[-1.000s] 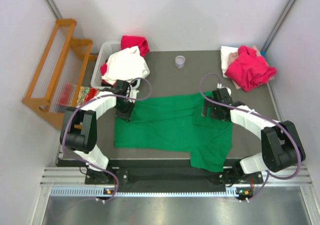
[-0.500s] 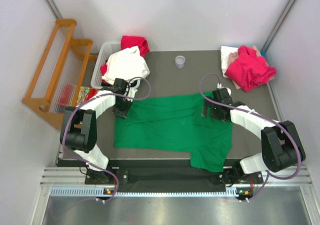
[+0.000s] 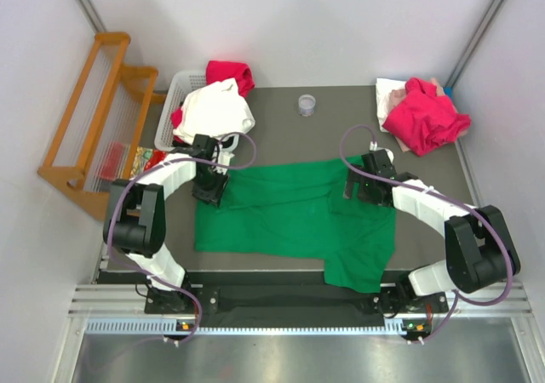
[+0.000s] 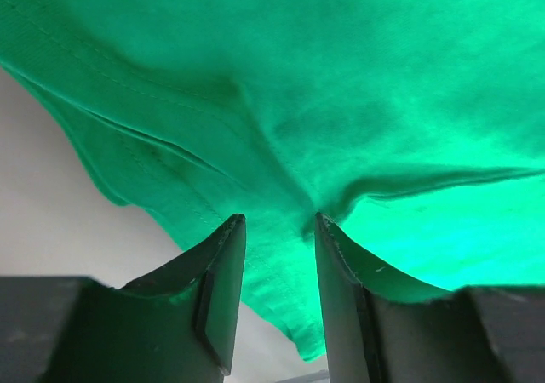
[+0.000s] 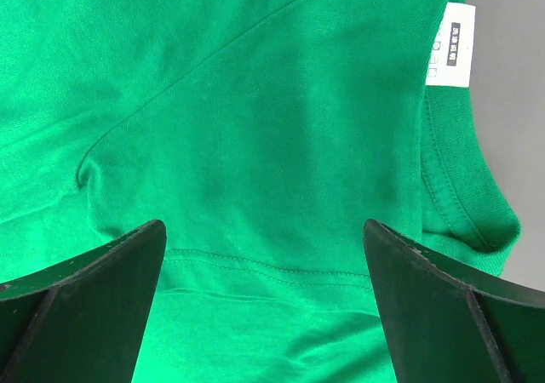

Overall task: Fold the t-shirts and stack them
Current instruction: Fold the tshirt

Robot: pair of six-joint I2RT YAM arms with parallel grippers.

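Green t-shirt [image 3: 281, 217] near basket [image 3: 179, 85]: left end effector [image 4: 278, 220] narrow, perhaps pinching; right one [image 5: 264, 226] wide.

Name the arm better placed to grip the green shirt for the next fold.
Left, probably. The left hand sits at the green shirt's far-left edge, jaws narrowly parted at a pucker. The right hand hovers wide open over flat cloth.

Soft matt cloth green t-shirt [image 3: 294, 213]

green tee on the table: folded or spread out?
Mostly spread. The green tee lies wide and flat across the table, a corner reaching the near edge; no compact fold. Whether it is doubled over, cannot tell.
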